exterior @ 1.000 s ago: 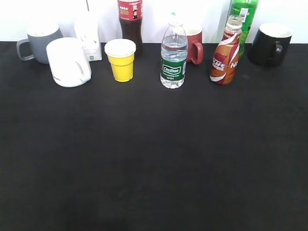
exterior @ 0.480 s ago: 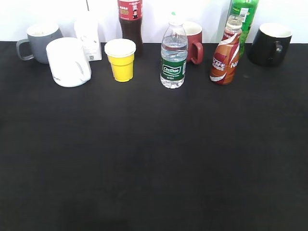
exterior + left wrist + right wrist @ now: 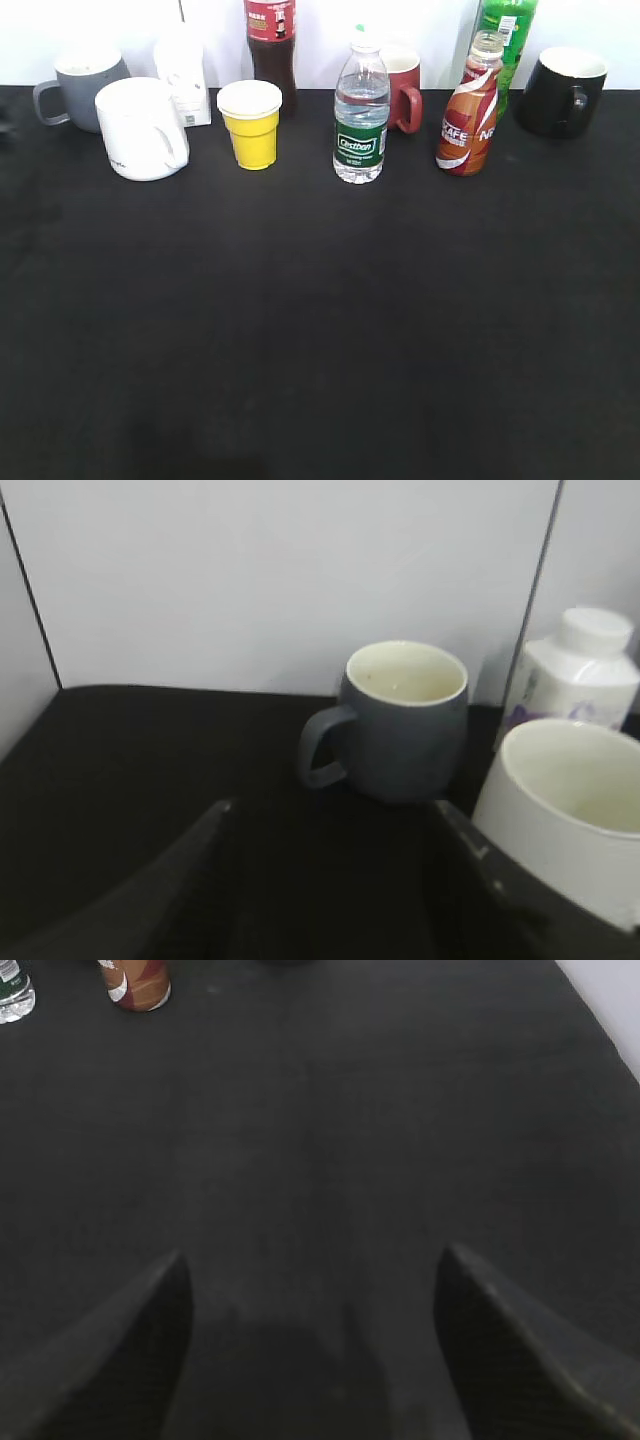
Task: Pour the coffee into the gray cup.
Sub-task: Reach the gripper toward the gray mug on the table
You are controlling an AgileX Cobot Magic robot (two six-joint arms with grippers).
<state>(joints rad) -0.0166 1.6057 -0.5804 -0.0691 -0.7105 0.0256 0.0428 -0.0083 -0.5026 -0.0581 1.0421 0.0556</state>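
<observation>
The coffee bottle, curvy with an orange-brown and red label, stands upright at the back right; its base shows in the right wrist view. The gray cup stands at the back left, handle to the left, and it also shows in the left wrist view, empty with a pale inside. My left gripper is open and empty, a short way in front of the gray cup. My right gripper is open and empty above bare black cloth. Neither gripper shows clearly in the exterior view.
A white mug stands right of the gray cup, close to my left gripper's right finger. Along the back stand a white jar, cola bottle, yellow cup, water bottle, red mug, green bottle and black mug.
A faint dark shape has appeared at the far left edge of the exterior view beside the gray cup. The objects have not moved.
</observation>
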